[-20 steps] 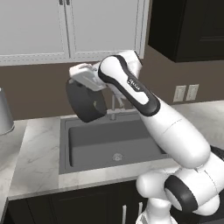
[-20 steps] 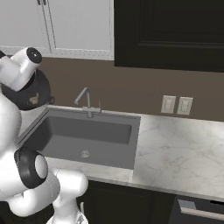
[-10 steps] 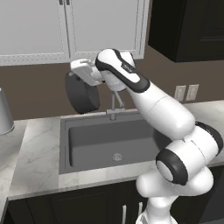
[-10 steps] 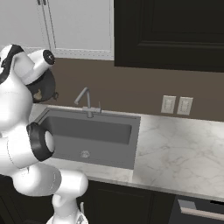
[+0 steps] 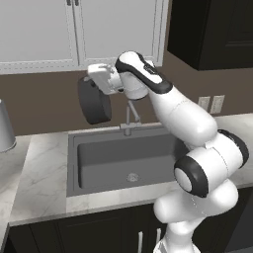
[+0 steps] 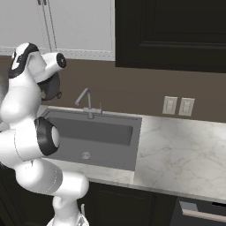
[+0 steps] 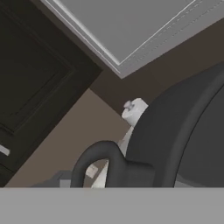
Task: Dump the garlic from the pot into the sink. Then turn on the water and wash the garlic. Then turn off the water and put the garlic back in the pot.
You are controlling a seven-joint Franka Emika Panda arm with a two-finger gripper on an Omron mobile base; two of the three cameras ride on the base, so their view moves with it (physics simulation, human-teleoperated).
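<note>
Gripper (image 5: pixel 97 79) grasps the black pot (image 5: pixel 94 101) by its handle, holding it tipped on its side above the back left part of the sink (image 5: pixel 74 163), near the faucet (image 5: pixel 131 116). Hand view shows the pot's wall and one loop handle (image 7: pixel 103 164) close up. Garlic cannot be made out. Sink drain (image 5: pixel 132 177) sits exposed in the basin floor.

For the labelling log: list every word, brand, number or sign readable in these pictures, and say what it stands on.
No readable text anywhere.
Robot arm: a dark band on the upper link, no legible lettering.
Pot: plain dark surface, no marking.
Wall outlets: blank plates.
Cabinets, sink, faucet and counter: no labels or signs.
</note>
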